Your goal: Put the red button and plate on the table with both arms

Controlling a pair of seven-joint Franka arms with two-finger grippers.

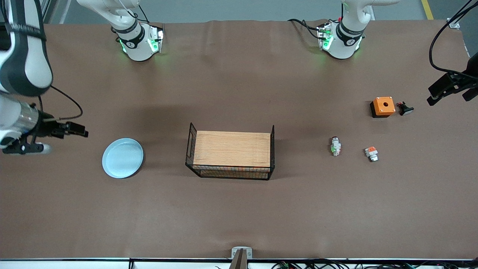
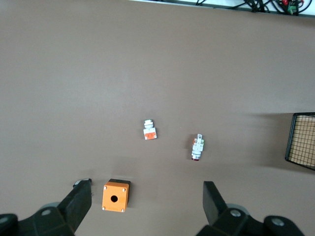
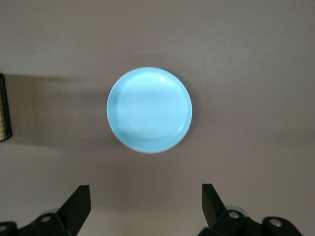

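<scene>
Lying flat on the brown-matted bench (image 1: 239,209): round pale-blue plate (image 1: 123,157), tiny white-and-silver button part (image 1: 335,145). Left tool (image 2: 147,204) and right tool (image 3: 145,205) are hovering wide, empty.

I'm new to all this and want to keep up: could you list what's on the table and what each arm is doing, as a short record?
plate: flat on the table, toward the right arm's end
rack: mid-table
red button: on the table, toward the left arm's end
orange box: farther from the camera than the button
left gripper: open, holding nothing
right gripper: open, above the plate
</scene>
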